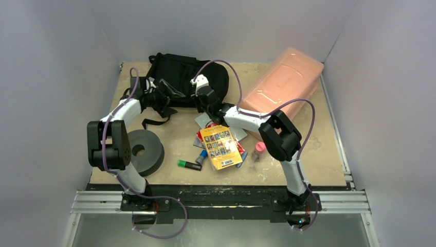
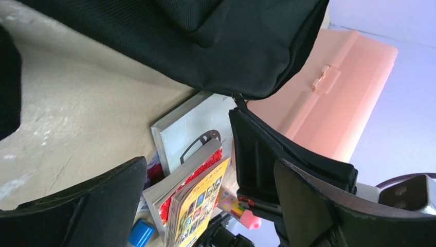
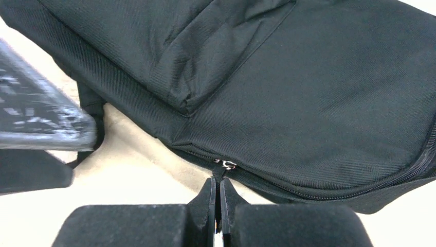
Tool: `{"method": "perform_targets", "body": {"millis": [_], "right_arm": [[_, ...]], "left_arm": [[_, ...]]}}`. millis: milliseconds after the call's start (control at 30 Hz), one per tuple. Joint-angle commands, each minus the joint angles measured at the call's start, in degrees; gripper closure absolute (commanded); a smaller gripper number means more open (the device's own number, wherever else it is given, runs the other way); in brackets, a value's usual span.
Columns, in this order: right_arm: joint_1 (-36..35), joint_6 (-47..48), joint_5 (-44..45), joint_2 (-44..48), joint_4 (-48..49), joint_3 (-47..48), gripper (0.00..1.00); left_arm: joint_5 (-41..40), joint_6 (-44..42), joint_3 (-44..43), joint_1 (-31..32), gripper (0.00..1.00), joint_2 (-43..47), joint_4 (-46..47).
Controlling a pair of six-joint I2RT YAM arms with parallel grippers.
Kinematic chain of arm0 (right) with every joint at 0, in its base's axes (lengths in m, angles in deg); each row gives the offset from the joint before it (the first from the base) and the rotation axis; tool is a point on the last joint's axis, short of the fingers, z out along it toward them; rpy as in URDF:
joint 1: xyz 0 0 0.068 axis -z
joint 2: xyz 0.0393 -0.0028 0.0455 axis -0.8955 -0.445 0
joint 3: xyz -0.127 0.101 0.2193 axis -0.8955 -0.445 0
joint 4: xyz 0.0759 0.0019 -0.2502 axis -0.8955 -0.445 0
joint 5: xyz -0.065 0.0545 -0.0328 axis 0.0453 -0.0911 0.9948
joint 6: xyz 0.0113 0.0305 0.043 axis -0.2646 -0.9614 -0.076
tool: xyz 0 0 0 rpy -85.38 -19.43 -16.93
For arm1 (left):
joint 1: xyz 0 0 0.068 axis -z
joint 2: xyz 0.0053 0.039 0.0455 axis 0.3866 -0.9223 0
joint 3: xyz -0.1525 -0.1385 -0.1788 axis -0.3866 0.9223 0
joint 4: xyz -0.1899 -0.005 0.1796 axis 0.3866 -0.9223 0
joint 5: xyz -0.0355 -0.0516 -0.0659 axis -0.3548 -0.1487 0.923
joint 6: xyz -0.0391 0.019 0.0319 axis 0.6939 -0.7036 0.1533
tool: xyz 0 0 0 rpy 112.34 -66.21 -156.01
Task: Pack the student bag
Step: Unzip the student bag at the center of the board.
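Note:
The student bag, a soft black backpack, lies at the back of the table, left of centre. My right gripper is at its near edge. In the right wrist view it is shut on the black zipper pull tab, just below the metal slider. The zipper line runs right along the bag. My left gripper hovers by the bag's left near side. Its jaws are spread wide with nothing between them, and the bag lies beyond them.
A translucent pink box stands at the back right. A dark foam ring lies front left. A yellow book sits on top of other books, with a green marker, a blue cap and a small pink bottle near the front.

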Motion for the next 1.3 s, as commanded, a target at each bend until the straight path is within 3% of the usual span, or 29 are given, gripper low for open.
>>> {"method": "perform_targets", "body": {"millis": [0,67,333,567,700,800,1033,1267], "right_arm": [[0.1,-0.4,-4.3,4.0,4.3,-0.6,1.00],[0.1,0.3,-4.6,4.0,3.9,0.2,1.00],[0.1,1.1,-6.4,4.4,4.5,0.2,1.00],[0.0,1.4,-5.7,6.3,6.1,-2.7,1.00],[-0.3,2.1,-6.5,7.0,7.5,-4.0,1.00],[-0.7,2.9,-6.4,7.5,7.5,-4.7,1.00],[-1.0,5.3,-1.9,8.3,6.6,-5.7,1.00],[-1.2,8.3,11.9,8.1,2.8,-4.8,1.00]], "left_arm": [[8.5,5.9,-1.6,-0.1,0.04,-3.8,9.8],[10.1,9.1,-0.3,-0.1,0.00,-5.4,15.0],[8.6,9.3,-1.2,0.0,0.01,-9.9,16.7],[7.2,6.7,-4.7,0.4,0.14,-13.6,12.0],[6.0,4.0,-7.7,0.5,0.28,-15.7,8.4],[3.7,0.2,-10.0,0.5,0.50,-16.2,3.6],[0.4,-3.8,-12.8,0.4,0.87,-15.0,-2.6],[-4.5,-7.0,-13.6,-0.1,1.00,-9.2,-7.3]]}}
